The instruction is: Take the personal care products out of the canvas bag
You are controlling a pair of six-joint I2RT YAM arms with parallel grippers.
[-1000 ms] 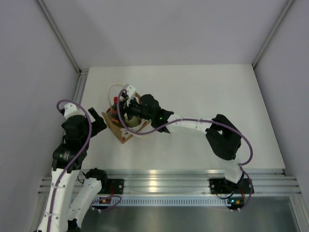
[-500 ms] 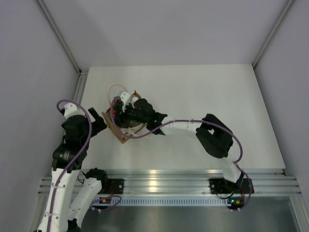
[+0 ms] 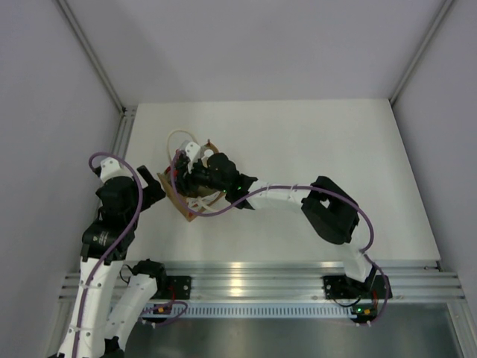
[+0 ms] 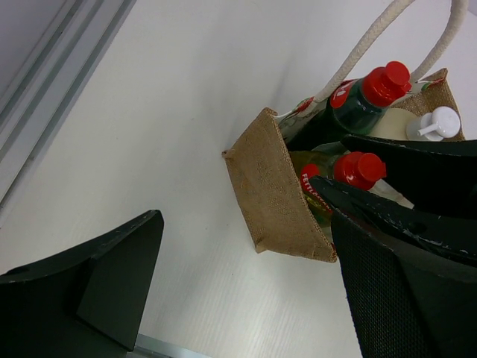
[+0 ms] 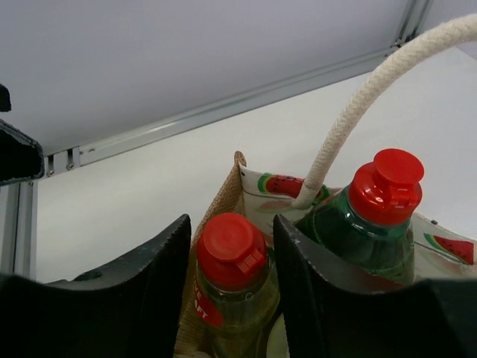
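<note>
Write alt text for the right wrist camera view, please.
Two black fingers of the right end effector closely flank the red cap of a yellow bottle standing in the canvas bag. Beside it stands a dark green bottle with a red cap, next to a white rope handle.

1. The counter (image 3: 320, 149) is a plain white, matte top, closed in by pale panels (image 3: 268, 45) on its left, far and right sides.
2. A ribbed aluminium rail (image 3: 253, 277) runs along its near edge.
3. The canvas bag (image 4: 277, 195) stands upright on the counter's left half, base flat on the surface, near the left edge but apart from it, one corner turned toward that edge.
</note>
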